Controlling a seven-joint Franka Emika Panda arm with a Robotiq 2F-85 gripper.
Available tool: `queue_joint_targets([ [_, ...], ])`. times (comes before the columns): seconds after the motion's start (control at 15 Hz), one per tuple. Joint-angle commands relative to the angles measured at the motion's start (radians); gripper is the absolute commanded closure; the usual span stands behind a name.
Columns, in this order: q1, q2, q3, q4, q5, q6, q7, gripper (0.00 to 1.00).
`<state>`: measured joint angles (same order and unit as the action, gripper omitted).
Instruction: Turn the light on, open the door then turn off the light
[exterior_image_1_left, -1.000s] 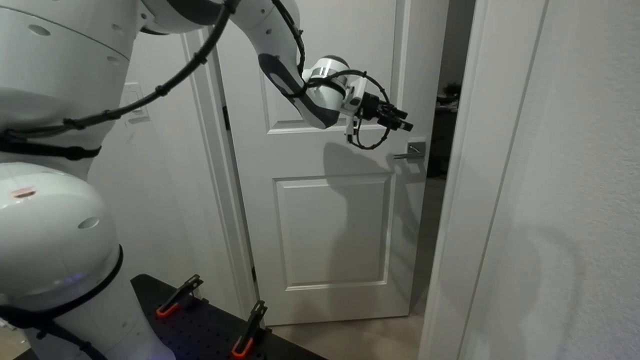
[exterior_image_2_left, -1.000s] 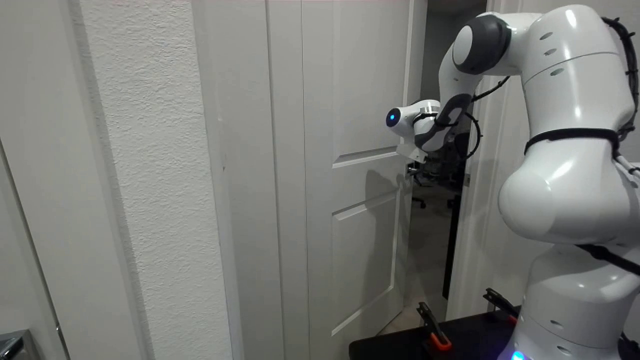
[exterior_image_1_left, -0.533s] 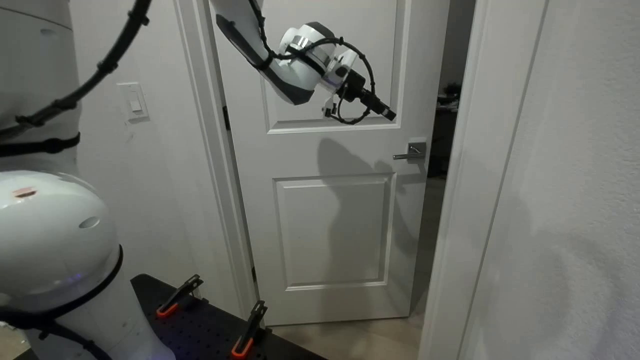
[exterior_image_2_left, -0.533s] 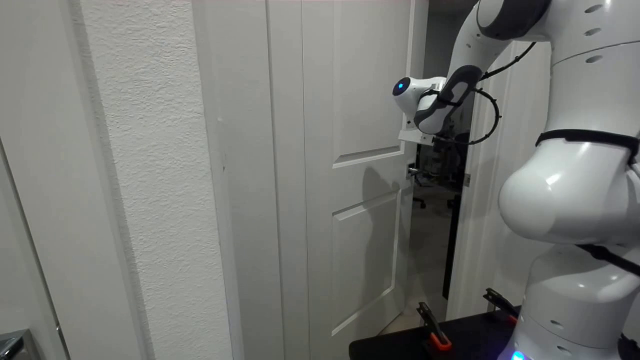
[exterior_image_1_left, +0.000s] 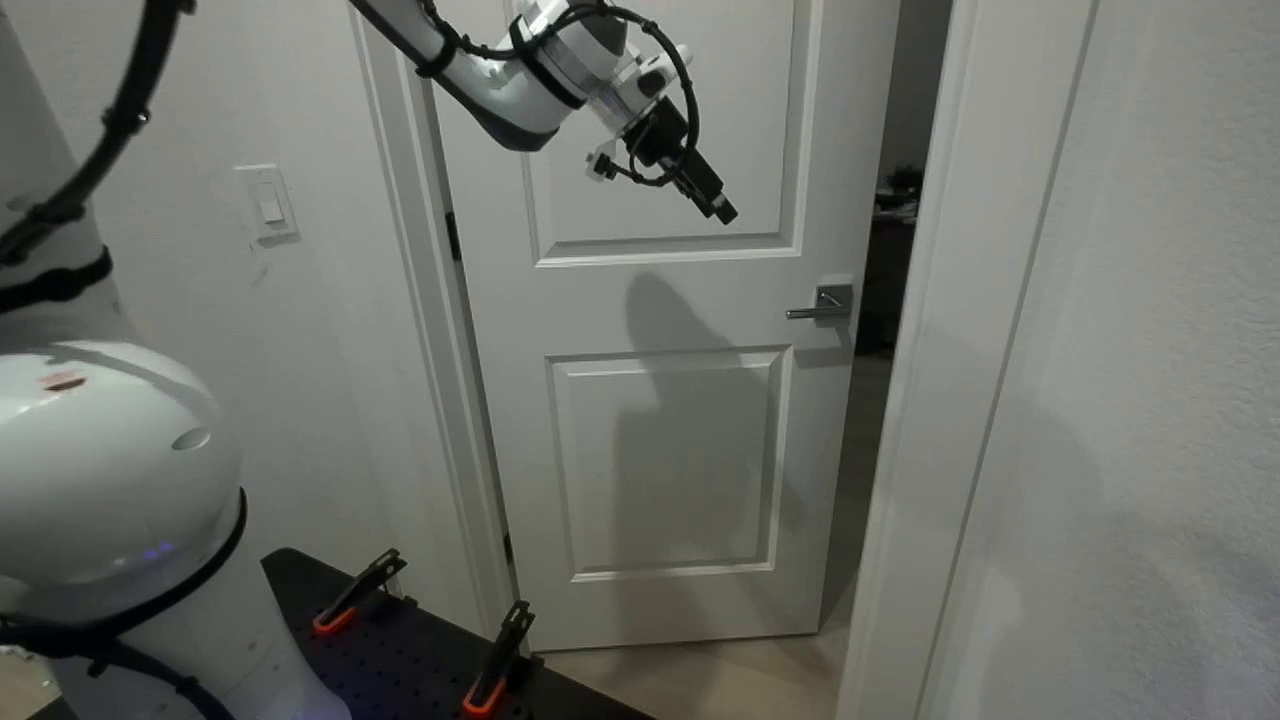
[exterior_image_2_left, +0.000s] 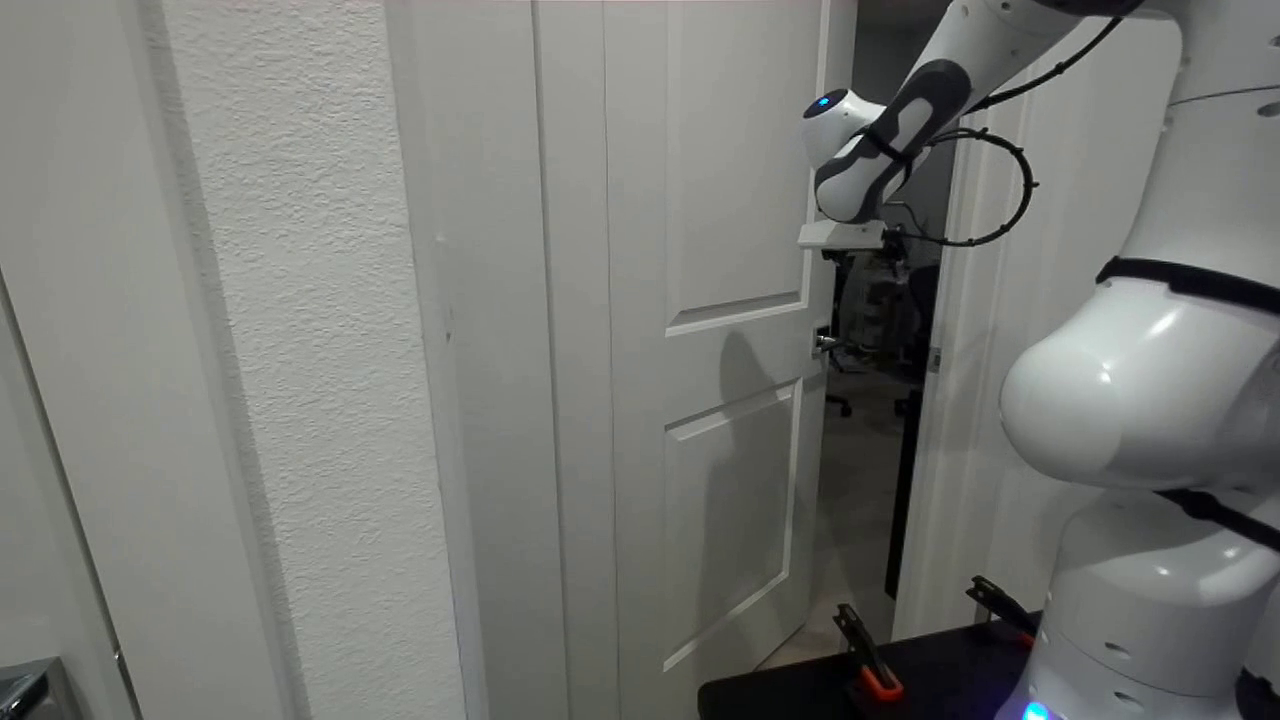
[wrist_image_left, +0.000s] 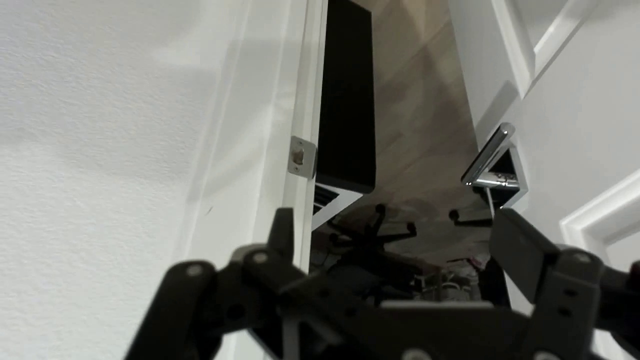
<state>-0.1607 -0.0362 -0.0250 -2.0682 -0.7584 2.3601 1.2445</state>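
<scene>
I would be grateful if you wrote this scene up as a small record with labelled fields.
hand: open, nothing held, apart from the lever handle
door: ajar, gap on its handle side
light switch: on the wall by the door's hinge side, untouched, whether on or off unclear
light: source not in view; near side brighter than beyond the door
through the gap: what looks like a wheeled chair base on the floor
clamps: two, on the black tabletop

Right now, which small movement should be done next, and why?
Probably swing the open black hand toward the white rectangular switch plate: the white panelled door stands ajar, the hand is clear of its silver metal lever handle, and shadows suggest the light is on.
</scene>
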Motion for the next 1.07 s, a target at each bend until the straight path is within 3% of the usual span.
queue_joint_targets([
  [0.0,0.033,-0.098,-0.018,-0.053,0.137,-0.066,-0.189,0.0],
  [0.33,0.04,-0.185,-0.011,-0.072,0.318,-0.174,-0.45,0.0],
  [1.0,0.045,-0.402,0.006,-0.17,0.505,-0.303,-0.764,0.0],
])
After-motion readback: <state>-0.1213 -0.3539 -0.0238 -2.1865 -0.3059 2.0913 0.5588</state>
